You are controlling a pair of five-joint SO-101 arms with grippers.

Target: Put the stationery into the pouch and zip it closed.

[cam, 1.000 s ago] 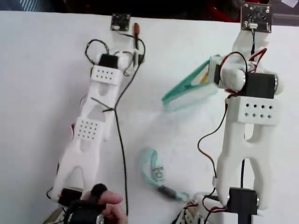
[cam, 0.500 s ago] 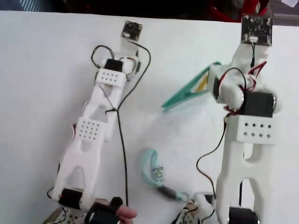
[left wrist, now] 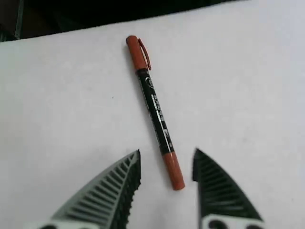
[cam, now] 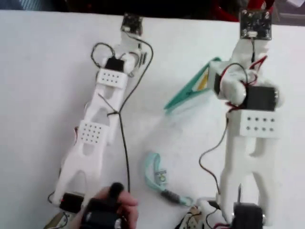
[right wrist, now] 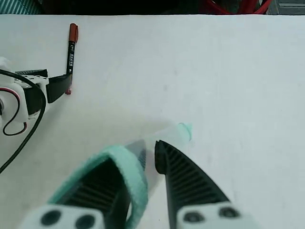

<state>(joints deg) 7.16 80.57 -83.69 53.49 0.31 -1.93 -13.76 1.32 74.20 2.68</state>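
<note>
Pen (left wrist: 153, 112) end between left end effector (left wrist: 167, 151) jaws

Bright, even light; soft shadows on table (cam: 33, 119).

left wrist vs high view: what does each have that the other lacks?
Left wrist: a red-capped pen lying flat, its near end between the open fingers of the left gripper. High: the teal pouch held tilted at the right arm's end, a teal strap lying between the arm bases, and a person's hand at the left arm's base. Both: the white table.
</note>
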